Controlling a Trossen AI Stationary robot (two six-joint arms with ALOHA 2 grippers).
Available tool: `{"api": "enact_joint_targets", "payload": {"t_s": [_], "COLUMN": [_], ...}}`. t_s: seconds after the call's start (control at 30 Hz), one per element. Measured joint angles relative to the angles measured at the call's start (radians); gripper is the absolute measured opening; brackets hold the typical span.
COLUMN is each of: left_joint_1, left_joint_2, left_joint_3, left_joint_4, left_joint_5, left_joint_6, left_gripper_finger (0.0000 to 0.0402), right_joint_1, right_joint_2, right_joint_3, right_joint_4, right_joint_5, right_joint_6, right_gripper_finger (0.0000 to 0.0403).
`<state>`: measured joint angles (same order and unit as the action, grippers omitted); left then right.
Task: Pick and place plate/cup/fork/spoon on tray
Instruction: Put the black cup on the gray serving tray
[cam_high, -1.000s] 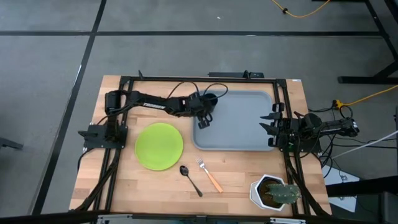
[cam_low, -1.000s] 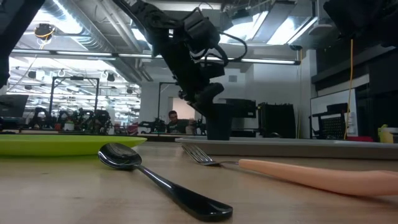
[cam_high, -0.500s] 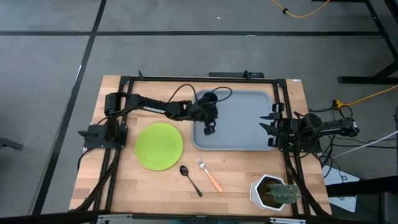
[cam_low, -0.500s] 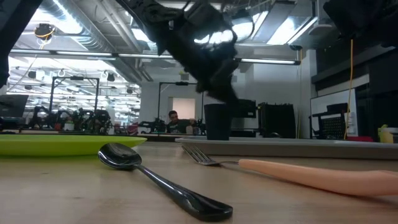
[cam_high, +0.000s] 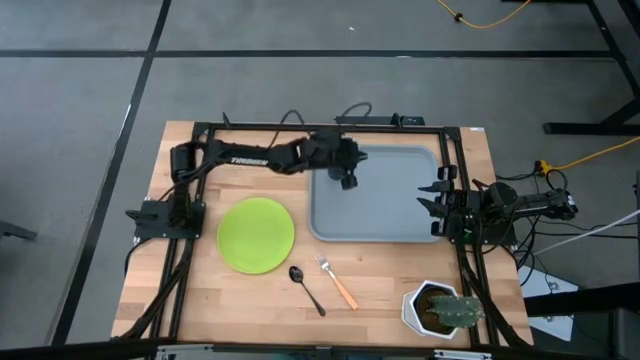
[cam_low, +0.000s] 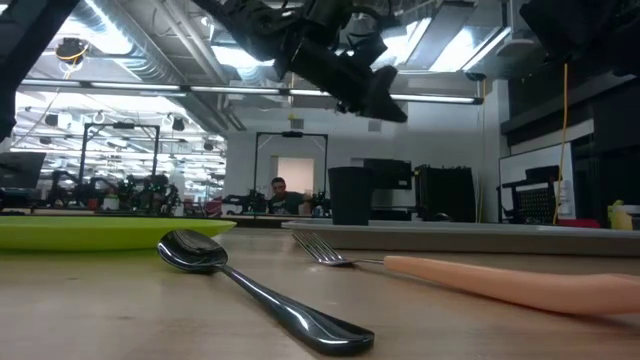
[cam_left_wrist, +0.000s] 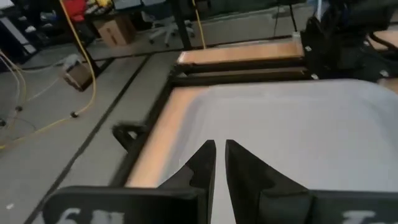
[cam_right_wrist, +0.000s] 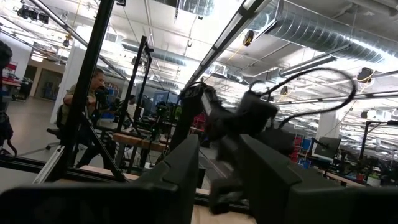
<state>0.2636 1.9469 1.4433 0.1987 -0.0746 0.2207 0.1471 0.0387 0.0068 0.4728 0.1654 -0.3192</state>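
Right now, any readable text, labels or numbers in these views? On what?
White lettering on the left arm's forearm link, high view: too small to read.
Pale marks on the housing behind the left gripper's fingers, left wrist view: cut off and blurred, unreadable.
Plate, tray, fork, spoon: no text seen.

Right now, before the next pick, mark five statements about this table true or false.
1. The cup stands upright on the tray. True.
2. The plate lies on the tray. False: it lies on the wood beside the tray.
3. The spoon and fork lie off the tray. True.
4. The left gripper holds the cup. False: it hangs above the cup, clear of it.
5. The right gripper is shut. False: it waits open at the tray's edge.
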Motion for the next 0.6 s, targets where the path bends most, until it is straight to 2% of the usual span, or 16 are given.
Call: {"api": "enact_joint_targets", "payload": {"t_s": [0.17, 0.3, 0.47, 0.6], "left_joint_1": [0.035, 0.056, 0.073, 0.07], "left_joint_2": [0.001, 0.057, 0.214, 0.287], "left_joint_3": [0.098, 0.187, 0.403, 0.558], "left_joint_4": [-0.161, -0.261, -0.418, -0.536], "left_joint_5": [0.026, 0.059, 0.093, 0.095], "left_joint_6": [0.038, 0.056, 0.078, 0.084], "left_gripper_finger": [0.003, 0.003, 0.003, 0.003], "right_joint_1": [0.0, 0.0, 0.0, 0.0], "right_joint_2": [0.0, 0.0, 0.0, 0.0], "right_joint_3": [0.0, 0.0, 0.0, 0.0], "right_joint_4": [0.0, 0.0, -0.003, -0.011], "right_joint_5": [0.0, 0.0, 0.0, 0.0], "right_joint_6": [0.0, 0.0, 0.0, 0.0], "right_gripper_finger": [0.012, 0.012, 0.012, 0.012]}}
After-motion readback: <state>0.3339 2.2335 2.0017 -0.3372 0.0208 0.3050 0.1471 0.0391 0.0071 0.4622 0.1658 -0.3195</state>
